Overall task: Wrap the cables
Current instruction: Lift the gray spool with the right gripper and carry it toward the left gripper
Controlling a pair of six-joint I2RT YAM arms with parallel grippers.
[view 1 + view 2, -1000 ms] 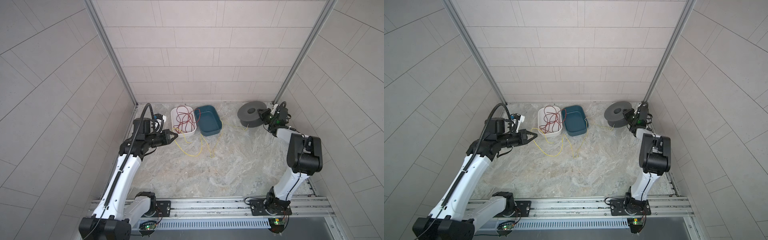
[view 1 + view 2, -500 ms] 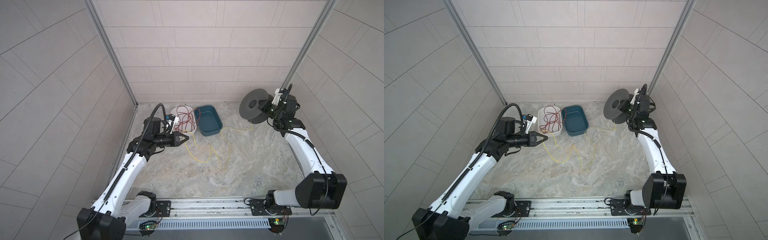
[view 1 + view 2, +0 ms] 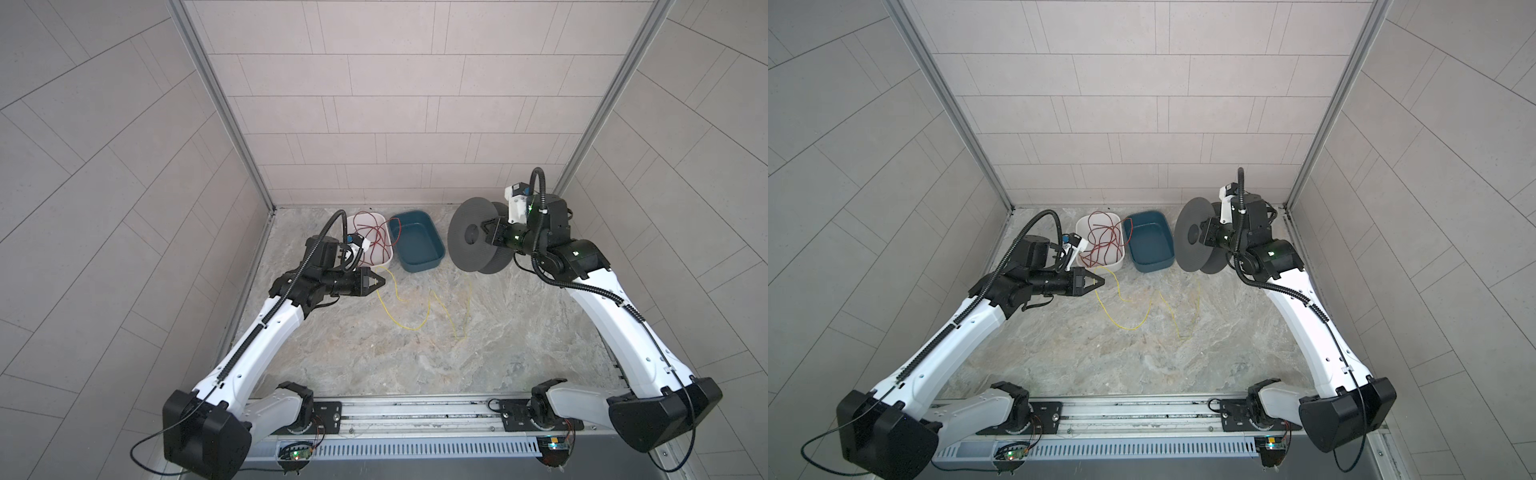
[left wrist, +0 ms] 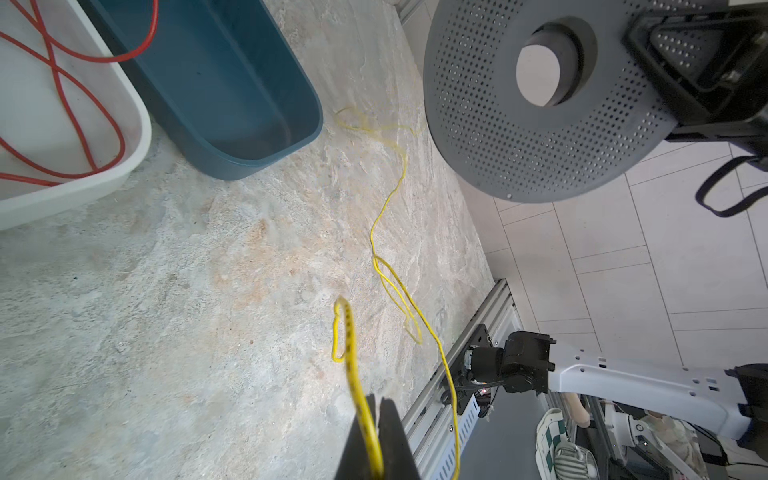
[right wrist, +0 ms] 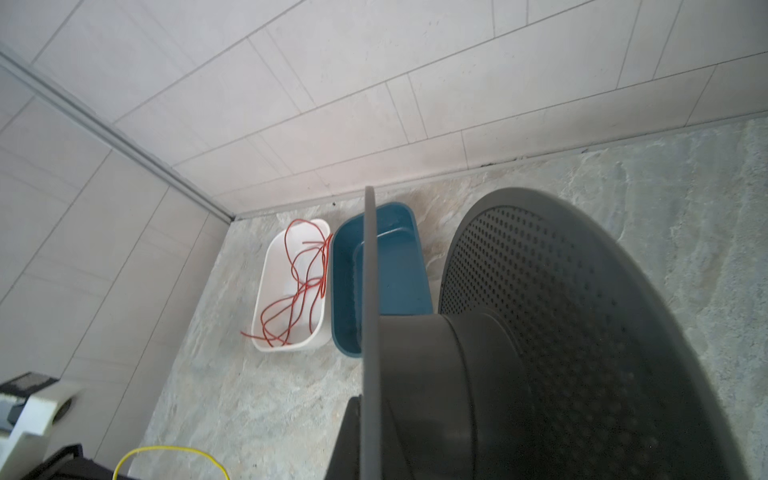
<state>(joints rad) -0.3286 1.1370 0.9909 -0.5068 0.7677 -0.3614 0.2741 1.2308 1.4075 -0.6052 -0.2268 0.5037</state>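
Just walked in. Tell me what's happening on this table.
The left gripper is shut on one end of the thin yellow wire; the rest lies in loose loops on the marbled table. The right gripper is clamped on a flange of the dark grey perforated spool, holding it on edge. Its hub looks bare, so winding has not begun.

From my station I see a small booth closed on three sides. The back wall (image 3: 382, 104), the left wall (image 3: 83, 187) and the right wall (image 3: 685, 208) are all pale grey-beige, lined like long tiles, with the courses level at the back and slanting on the sides. Two brushed metal corner posts (image 3: 220, 104) run up where the walls meet. The floor (image 3: 395, 361) has a mottled grey-and-tan stone look. The light is even and soft; I pick out only faint shadows.
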